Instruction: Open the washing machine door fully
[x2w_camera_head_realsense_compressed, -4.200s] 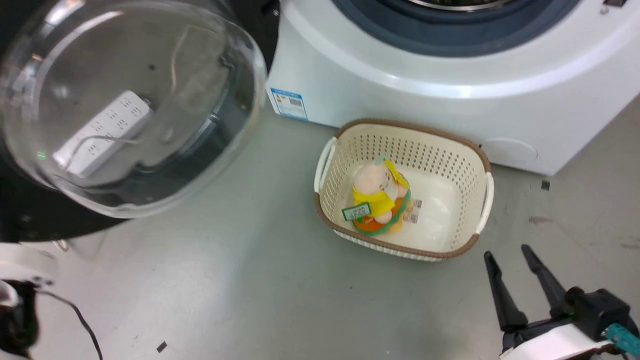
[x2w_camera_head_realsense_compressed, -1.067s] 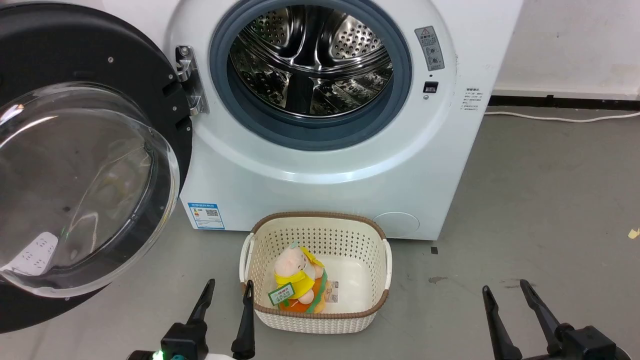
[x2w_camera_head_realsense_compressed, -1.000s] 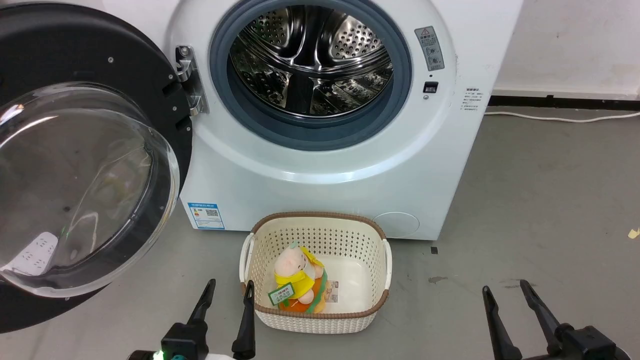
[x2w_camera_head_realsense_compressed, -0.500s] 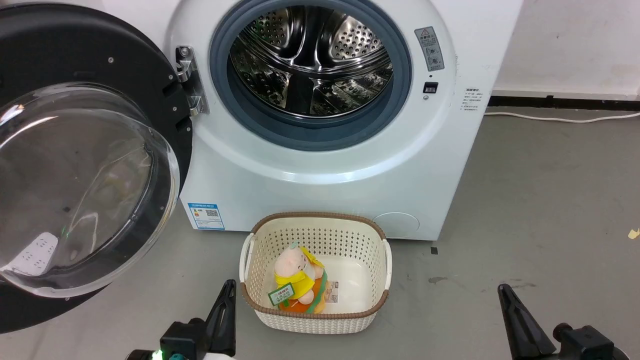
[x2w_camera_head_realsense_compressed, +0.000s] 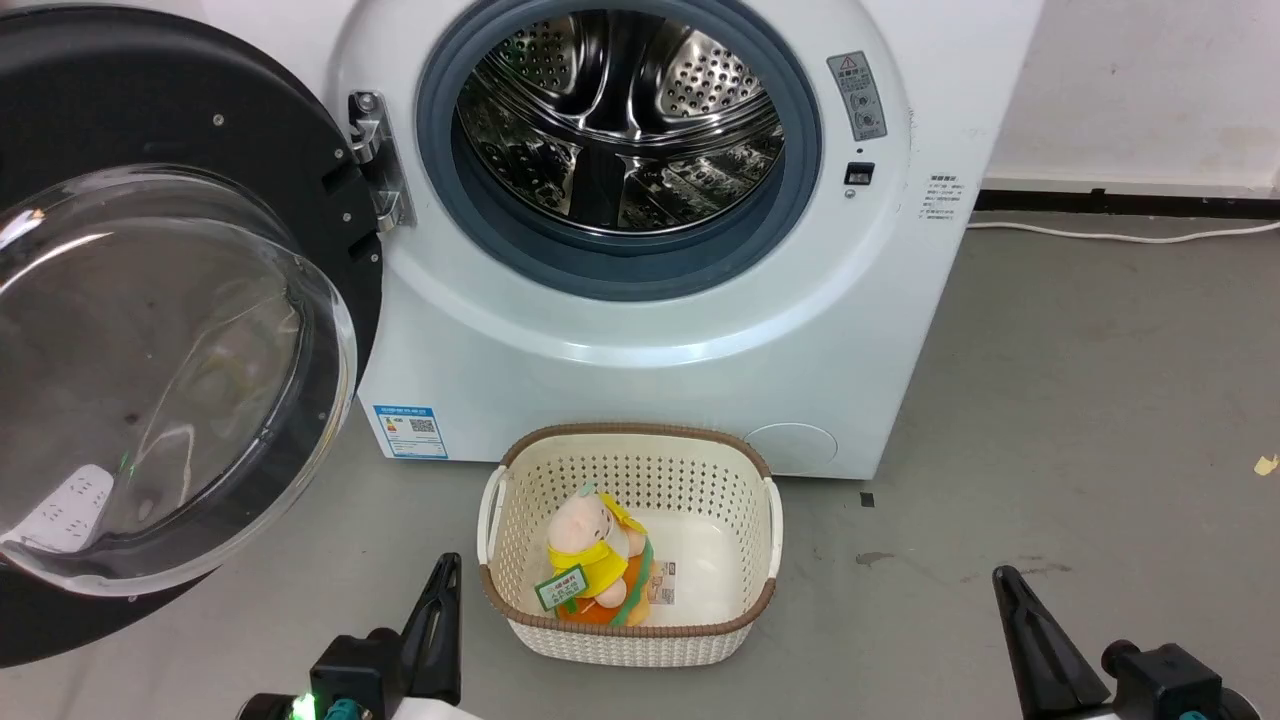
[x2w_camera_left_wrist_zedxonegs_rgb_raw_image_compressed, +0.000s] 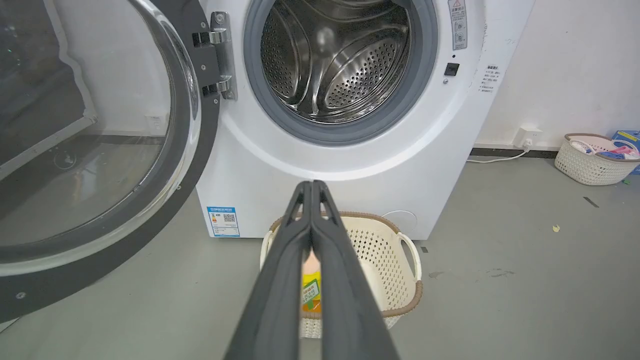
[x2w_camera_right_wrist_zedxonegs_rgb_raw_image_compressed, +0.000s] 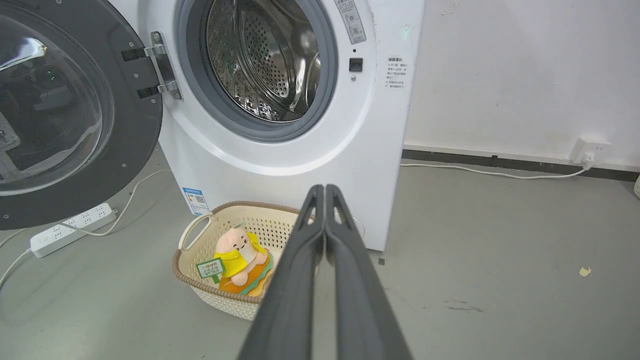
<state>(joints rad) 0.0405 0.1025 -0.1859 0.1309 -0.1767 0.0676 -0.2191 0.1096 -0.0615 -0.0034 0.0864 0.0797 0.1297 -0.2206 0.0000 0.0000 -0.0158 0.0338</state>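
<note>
1. Head view: the washing machine door (x2w_camera_head_realsense_compressed: 150, 90) stands swung wide to the left of the washing machine (x2w_camera_head_realsense_compressed: 650, 350), leaving the drum exposed. Low in view, the left gripper (x2w_camera_head_realsense_compressed: 447, 575) and right gripper (x2w_camera_head_realsense_compressed: 1006, 585) each have fingers pressed together, empty.
2. Left wrist view: pressed-together fingers point over a cream basket (x2w_camera_left_wrist_zedxonegs_rgb_raw_image_compressed: 387, 250).
3. Right wrist view: pressed-together fingers rise just beside that basket.

You've got grey, scuffed floor (x2w_camera_head_realsense_compressed: 1100, 400). Washing machine (x2w_camera_head_realsense_compressed: 650, 380) stands at 12 o'clock, cream basket (x2w_camera_head_realsense_compressed: 630, 432) just before it. Power strip (x2w_camera_right_wrist_zedxonegs_rgb_raw_image_compressed: 70, 230) at 9 o'clock. Pale scrap (x2w_camera_head_realsense_compressed: 1265, 465) at 3, possibly paper.
</note>
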